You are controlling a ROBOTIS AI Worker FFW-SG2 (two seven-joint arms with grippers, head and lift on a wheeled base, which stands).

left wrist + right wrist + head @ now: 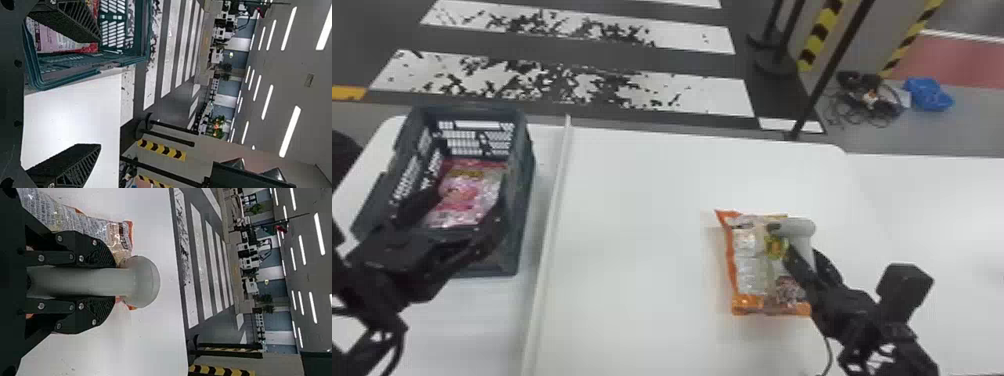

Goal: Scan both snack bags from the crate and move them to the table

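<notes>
Orange-edged snack bag: one of two bags lies flat on the desk [632, 225], between four and five o'clock in the head view, its wrapper [752, 270] partly clear
Scanner: a grey hand scanner [794, 227] covers part of the orange-edged bag's one o'clock corner in the head view, its head turned toward nine o'clock; whether it touches the bag, cannot tell
Right pincer: [807, 261] grips the scanner's handle [82, 282], one finger pressed to each side
Pink snack bag: the second bag [467, 195] rests inside the crate, at nine o'clock in the head view
Crate: a dark, slatted-wall crate [519, 220] stands on the white surface at nine o'clock, upright
Left pincer: [459, 215] spread wide at the crate's six o'clock end in the head view, nothing between its fingers [74, 166]
Strip: a pale raised strip [552, 210] runs between the crate and the orange-edged bag
Floor: white crossing stripes [567, 90] between ten and eleven o'clock; a blue bundle [929, 95] and tangled cables [867, 102] toward two o'clock
</notes>
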